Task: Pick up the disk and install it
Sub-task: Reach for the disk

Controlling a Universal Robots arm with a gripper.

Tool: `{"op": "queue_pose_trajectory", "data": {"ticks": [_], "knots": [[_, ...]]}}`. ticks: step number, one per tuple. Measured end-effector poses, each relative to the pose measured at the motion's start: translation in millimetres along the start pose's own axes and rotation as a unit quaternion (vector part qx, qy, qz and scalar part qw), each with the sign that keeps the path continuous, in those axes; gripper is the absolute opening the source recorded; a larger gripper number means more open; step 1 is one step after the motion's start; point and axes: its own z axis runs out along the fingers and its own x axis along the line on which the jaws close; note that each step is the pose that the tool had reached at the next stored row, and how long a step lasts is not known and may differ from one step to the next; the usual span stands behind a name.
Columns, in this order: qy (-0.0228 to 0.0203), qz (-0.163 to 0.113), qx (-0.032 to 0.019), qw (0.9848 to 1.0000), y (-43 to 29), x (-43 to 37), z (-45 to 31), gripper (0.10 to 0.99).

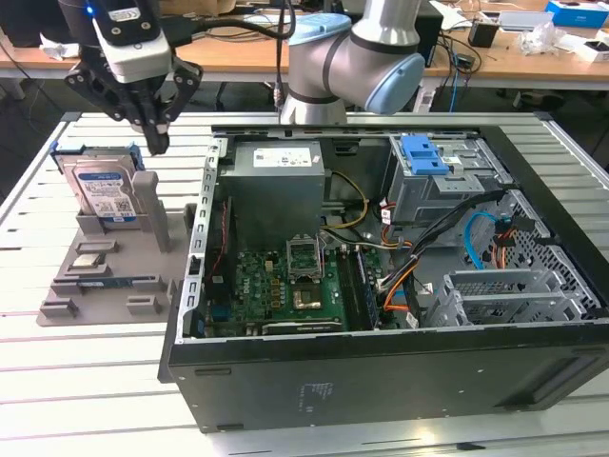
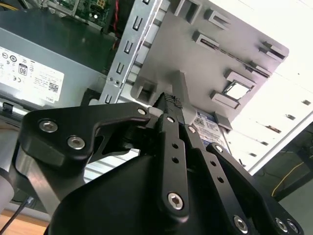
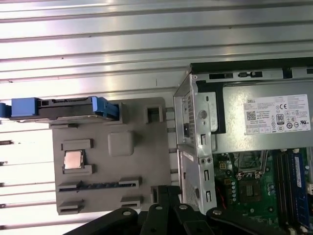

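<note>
The disk (image 1: 103, 190) stands on edge in a grey holder (image 1: 105, 281) on the slatted table, at the exterior view's left. It is silver with a white-and-blue label and a blue bracket around it. In the first wrist view I see the disk (image 3: 63, 108) edge-on from above, and in the second wrist view a bit of its label (image 2: 208, 122) shows past the fingers. My gripper (image 1: 157, 143) hangs just above and beside the disk's right end, over a grey post of the holder. Its fingers meet at the tips, shut on nothing, apart from the disk. The gripper (image 2: 168, 104) points down at the holder.
An open computer case (image 1: 381, 381) lies beside the holder, with a power supply (image 1: 276, 176), motherboard (image 1: 295, 286) and a drive bay (image 1: 447, 190) carrying a blue clip (image 1: 423, 157). A small silver chip (image 3: 73, 160) sits in the holder. Desks with clutter stand behind.
</note>
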Motion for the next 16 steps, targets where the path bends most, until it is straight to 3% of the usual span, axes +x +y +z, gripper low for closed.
{"op": "queue_pose_trajectory", "data": {"ticks": [16], "knots": [[0.0, 0.0, 0.0, 1.0, -2.9, 38.2, -0.9, 0.106]]}}
